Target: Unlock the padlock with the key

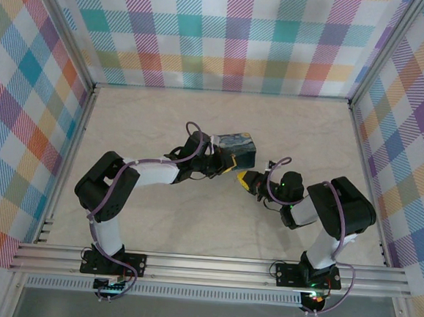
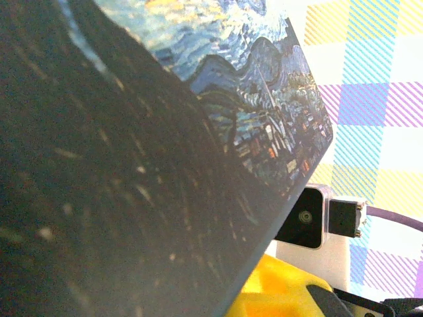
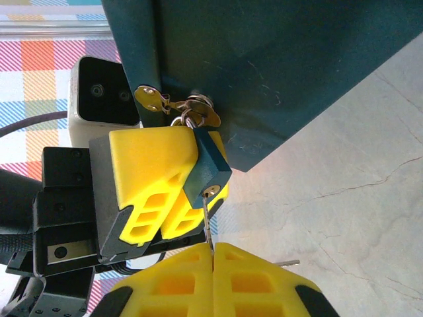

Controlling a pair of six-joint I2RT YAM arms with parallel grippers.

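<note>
Left gripper (image 1: 227, 165) is at mid-table, reaching right, clamped on the padlock (image 3: 210, 165). In the right wrist view, yellow from its fingers (image 3: 152, 165) shows on both sides of the blue lock body. The tin (image 1: 236, 147) sits just behind and above this gripper, touching it. In the left wrist view it is very close, tilted, with the dark side large and the swirl print at the top.

The padlock hangs from the brass hasp (image 3: 192, 109) on the tin's dark wall, shackle through it, body tilted, keyhole end pointing down toward the right gripper (image 3: 213, 261). The key (image 3: 207, 228) is a thin silvery sliver running straight up from between the right fingers (image 3: 172, 284) to the keyhole. Its tip is at or in the hole; depth can't be told.

Right gripper is clenched on the key, yellow pads pressed together with only the blade sticking out. In the top view it sits just right of the left gripper and tin (image 1: 248, 180), nearly nose to nose with them, over the pale marbled table (image 1: 192, 223).
</note>
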